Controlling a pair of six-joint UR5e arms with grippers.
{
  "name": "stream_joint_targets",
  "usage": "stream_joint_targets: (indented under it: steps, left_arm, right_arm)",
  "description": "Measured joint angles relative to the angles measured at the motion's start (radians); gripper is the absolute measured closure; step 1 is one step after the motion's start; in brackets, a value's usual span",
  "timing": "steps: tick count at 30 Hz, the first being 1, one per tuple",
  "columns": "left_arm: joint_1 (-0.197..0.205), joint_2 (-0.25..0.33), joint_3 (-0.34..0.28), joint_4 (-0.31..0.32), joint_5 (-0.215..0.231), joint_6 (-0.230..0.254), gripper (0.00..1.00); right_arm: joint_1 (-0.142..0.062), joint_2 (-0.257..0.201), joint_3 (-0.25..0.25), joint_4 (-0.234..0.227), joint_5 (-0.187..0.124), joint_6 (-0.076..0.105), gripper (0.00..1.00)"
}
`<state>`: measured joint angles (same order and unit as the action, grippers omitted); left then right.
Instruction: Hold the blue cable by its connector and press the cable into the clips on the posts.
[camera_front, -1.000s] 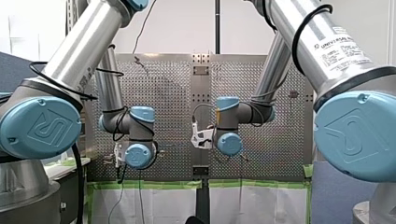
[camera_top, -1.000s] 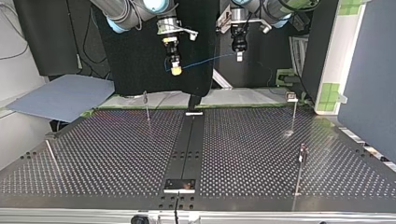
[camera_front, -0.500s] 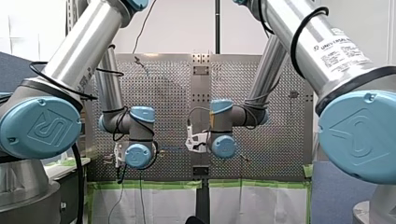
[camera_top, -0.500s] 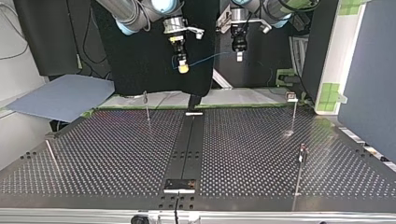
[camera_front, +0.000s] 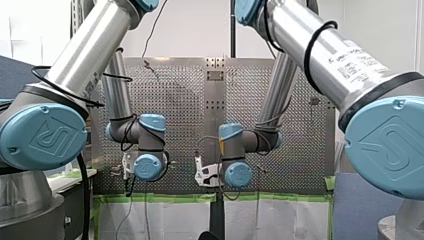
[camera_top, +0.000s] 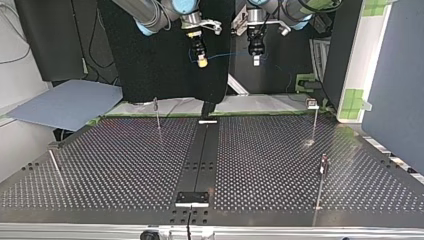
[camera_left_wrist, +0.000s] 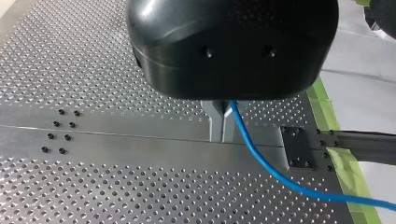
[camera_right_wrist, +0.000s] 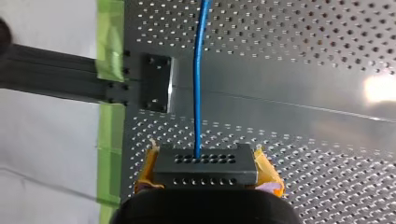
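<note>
Listing by the top view, left to right.

- Thin rod (camera_top: 54, 167): leaning at the left edge of the table (camera_top: 125, 165).
- Rear left post (camera_top: 157, 114): upright, below and somewhat left of the grippers.
- Right gripper (camera_top: 202, 61): yellow pads (camera_right_wrist: 148, 164) clamped on the connector (camera_right_wrist: 204, 164), a black perforated block at the cable's end.
- Blue cable (camera_top: 226, 54): strung roughly level between the two grippers, high over the table's far edge, long axis across the view. Leaves the connector straight ahead in the right wrist view, passing to the right of a black plate (camera_right_wrist: 156, 84) and green tape (camera_right_wrist: 109, 60).
- Left gripper (camera_top: 256, 59): metal fingers (camera_left_wrist: 215, 122) closed on the cable partway along.
- Rear right post (camera_top: 315, 120) and near right post (camera_top: 322, 180): upright, small clips (camera_top: 312, 104) at their tops, well apart from the cable.

Relation governing the next move, as judged: cable above and beyond every post, so due to come down and toward the near edge. Rear left post nearest the right gripper, rear right post nearest the left gripper. No visible obstacle between cable and posts.
</note>
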<state>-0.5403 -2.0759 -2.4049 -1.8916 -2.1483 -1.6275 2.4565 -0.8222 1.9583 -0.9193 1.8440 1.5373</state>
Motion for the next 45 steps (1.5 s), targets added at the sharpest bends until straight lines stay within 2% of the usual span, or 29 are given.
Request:
stream_joint_targets:
  steps: [5,8,13,16,19,24,30,36,41,45]
  left_arm:
    - [-0.007,0.020,-0.020,0.006,0.013,-0.012,1.00]
    - [-0.015,0.042,-0.041,-0.005,0.007,-0.022,1.00]
    - [-0.013,0.080,-0.054,-0.040,-0.001,-0.050,1.00]
    - [-0.008,0.104,-0.051,-0.064,-0.005,-0.056,1.00]
    - [-0.003,0.128,-0.048,-0.088,-0.017,-0.059,1.00]
    - [0.003,0.175,-0.026,-0.134,-0.050,-0.071,1.00]
    - [0.009,0.227,0.001,-0.187,-0.076,-0.096,1.00]
    - [0.014,0.275,0.006,-0.235,-0.104,-0.112,1.00]
    - [0.021,0.317,0.008,-0.277,-0.118,-0.117,1.00]
    - [0.026,0.350,0.018,-0.310,-0.122,-0.121,1.00]
  right_arm:
    - [0.000,0.004,-0.001,0.001,0.001,0.000,1.00]
    - [0.004,-0.007,-0.012,0.012,0.012,0.008,1.00]
    - [0.016,-0.048,-0.053,0.054,0.038,0.039,1.00]
    - [0.020,-0.074,-0.079,0.079,0.025,0.061,1.00]
    - [0.022,-0.103,-0.108,0.108,-0.001,0.074,1.00]
    - [0.021,-0.152,-0.157,0.157,-0.027,0.082,1.00]
    - [0.018,-0.201,-0.210,0.210,-0.033,0.084,1.00]
    - [0.016,-0.226,-0.263,0.263,-0.039,0.085,1.00]
    - [0.020,-0.257,-0.293,0.301,-0.046,0.085,1.00]
    - [0.022,-0.293,-0.300,0.337,-0.072,0.086,1.00]
